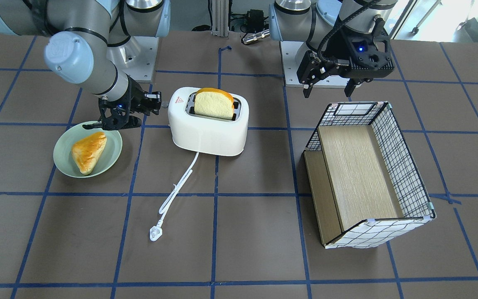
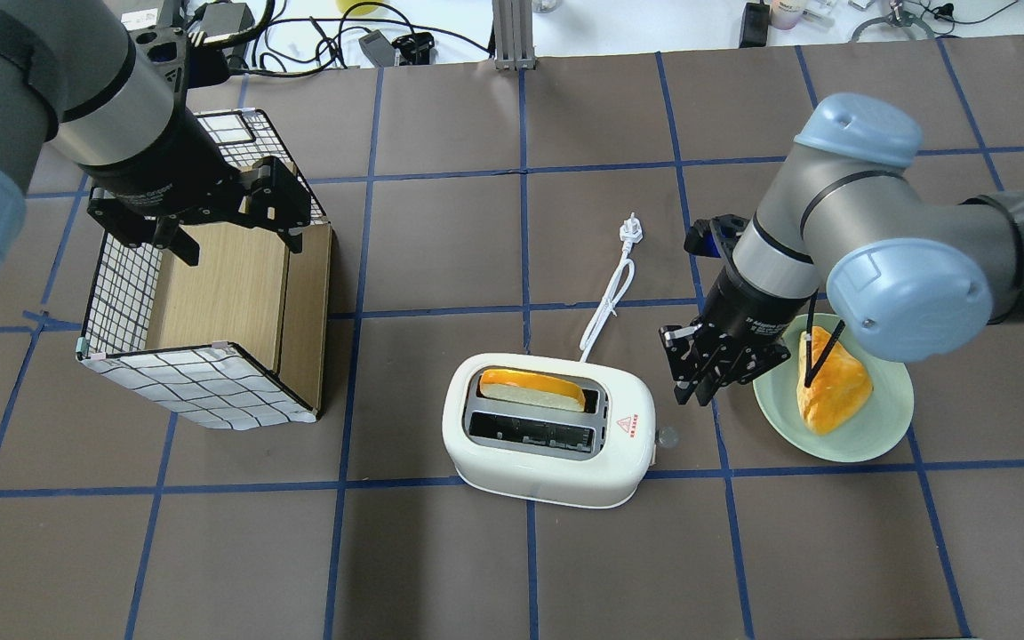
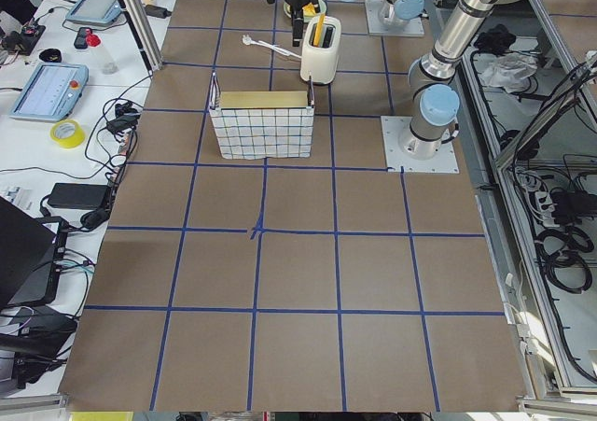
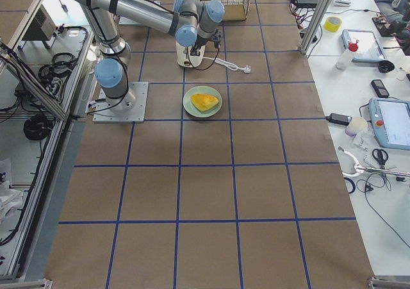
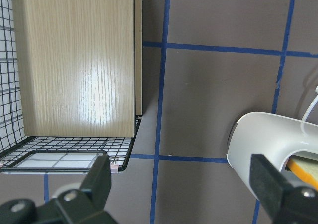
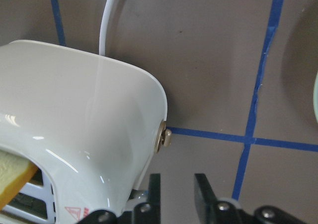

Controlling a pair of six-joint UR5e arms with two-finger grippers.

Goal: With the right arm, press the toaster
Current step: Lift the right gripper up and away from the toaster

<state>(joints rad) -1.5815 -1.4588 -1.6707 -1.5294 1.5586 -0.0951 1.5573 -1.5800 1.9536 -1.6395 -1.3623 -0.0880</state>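
Observation:
The white toaster [image 2: 548,453] stands mid-table with a bread slice [image 2: 530,388] upright in one slot. Its small grey lever knob [image 2: 668,436] sticks out of the end that faces my right gripper [image 2: 694,393]. That gripper hangs just above and beside the knob. Its fingers are drawn together with only a narrow gap and hold nothing. In the right wrist view the knob [image 6: 164,136] lies a little ahead of the fingertips [image 6: 155,184], not touching them. My left gripper [image 2: 236,244] is open and empty over the basket's edge.
A green plate [image 2: 885,418] with a pastry [image 2: 832,380] sits right beside the right gripper. The toaster's white cord and plug [image 2: 630,231] trail away across the table. A wire-grid basket [image 2: 121,293] with wooden panels lies on its side under the left arm.

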